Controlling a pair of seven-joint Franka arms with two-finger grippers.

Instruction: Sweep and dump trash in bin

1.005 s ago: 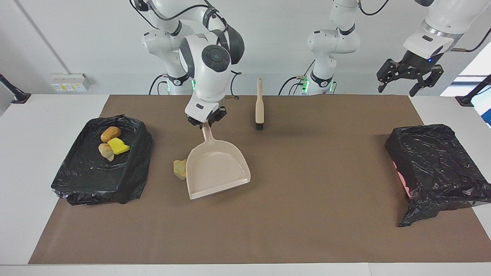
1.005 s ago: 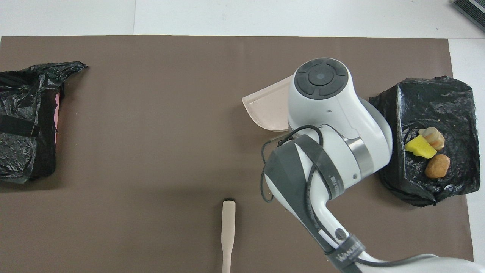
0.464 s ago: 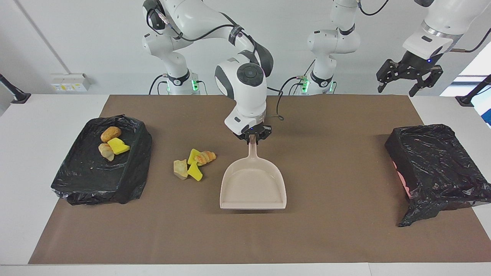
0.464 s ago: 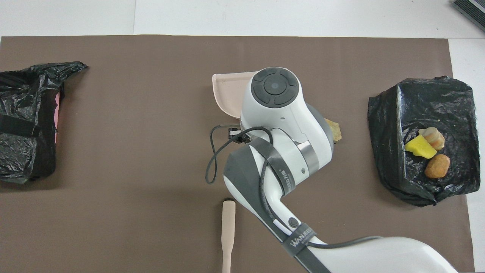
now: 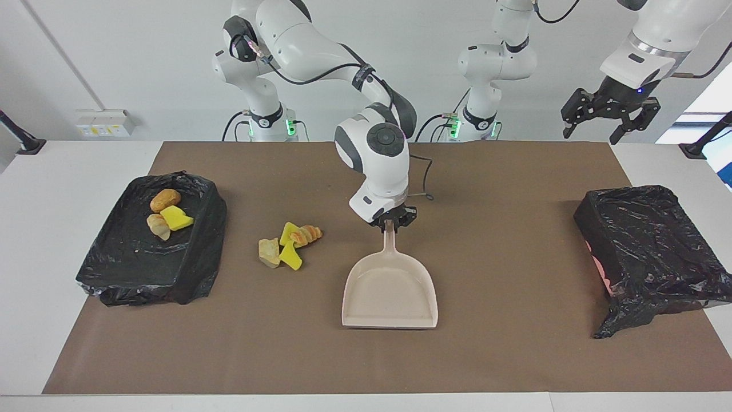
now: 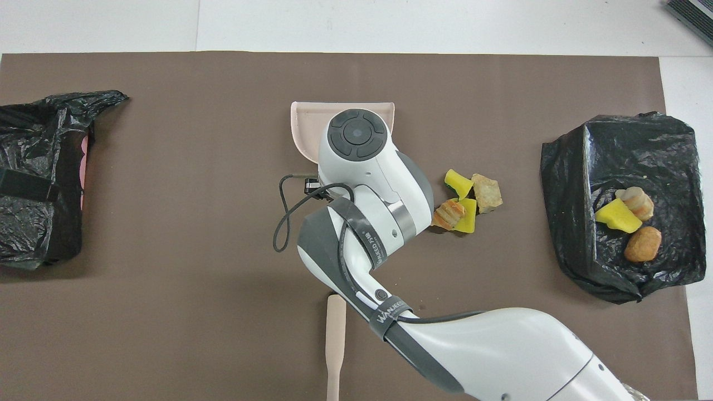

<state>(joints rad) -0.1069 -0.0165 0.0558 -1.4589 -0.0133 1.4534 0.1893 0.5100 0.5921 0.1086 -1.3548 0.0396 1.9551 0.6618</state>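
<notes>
My right gripper (image 5: 391, 222) pinches the dustpan (image 5: 390, 290) handle mid-frame; scraps (image 5: 289, 244) lie beside it. Left gripper (image 5: 609, 111) waits spread, upper right.

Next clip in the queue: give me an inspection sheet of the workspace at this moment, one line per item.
Surface: brown mat over white table.
Job's things: beige plastic dustpan flat on the mat; four yellow and tan scraps loose beside it; three more scraps inside black-bagged bin at the right arm's end; beige brush lying near the robots.
Clutter: second black-bagged bin at the left arm's end.
Grippers: right tool shut on dustpan handle; left tool raised, open, waiting.
Cables: black cable looping off right wrist.
Surroundings: wall socket.
</notes>
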